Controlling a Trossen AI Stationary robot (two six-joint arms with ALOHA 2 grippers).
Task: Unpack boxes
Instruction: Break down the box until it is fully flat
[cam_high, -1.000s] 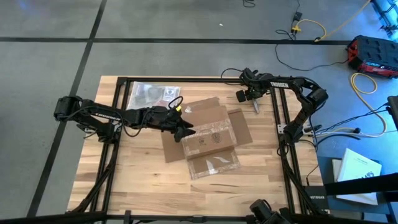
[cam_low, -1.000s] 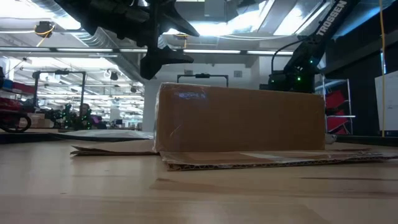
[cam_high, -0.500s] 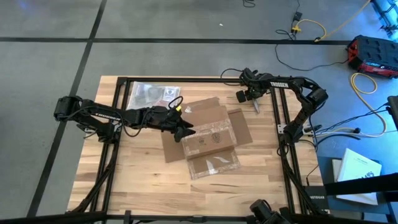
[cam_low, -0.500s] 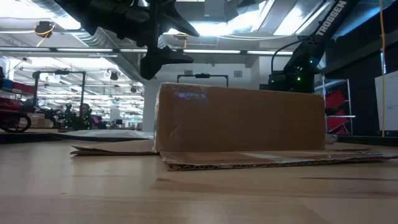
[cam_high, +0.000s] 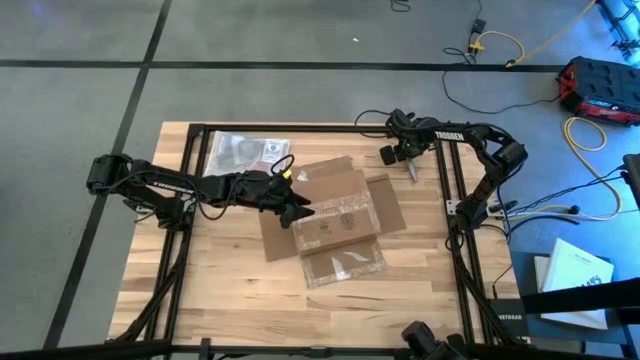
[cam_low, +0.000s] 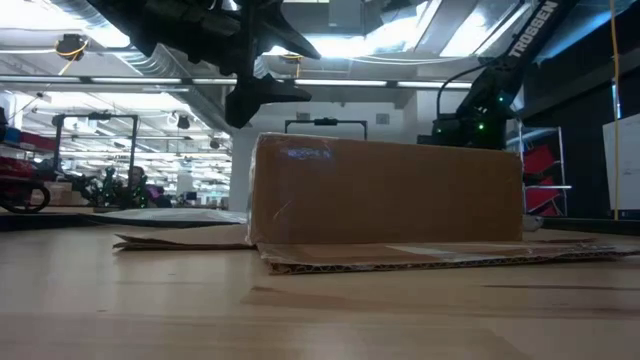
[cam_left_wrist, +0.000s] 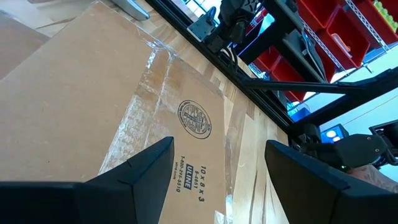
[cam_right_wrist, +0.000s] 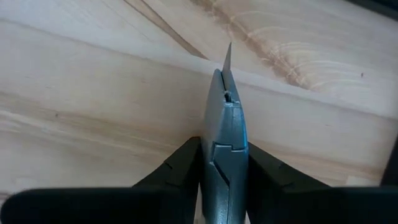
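Observation:
The shallow brown cardboard box lies on the table's middle with its flaps spread flat and clear tape strips on top; the low view shows its side wall. My left gripper hovers open just above the box's left edge. In the left wrist view its fingers stand apart over the printed top. My right gripper is at the table's far right, shut on a grey utility knife. My right gripper pinches the grey knife's handle between its two fingers. The fingers lie along the knife. Its blade tip sticks out past the fingertips over the bare wood.
A clear plastic bag with a small red-and-blue object lies at the table's far left, behind the box. Black frame rails run along the table's sides. Bare wood lies toward the near edge.

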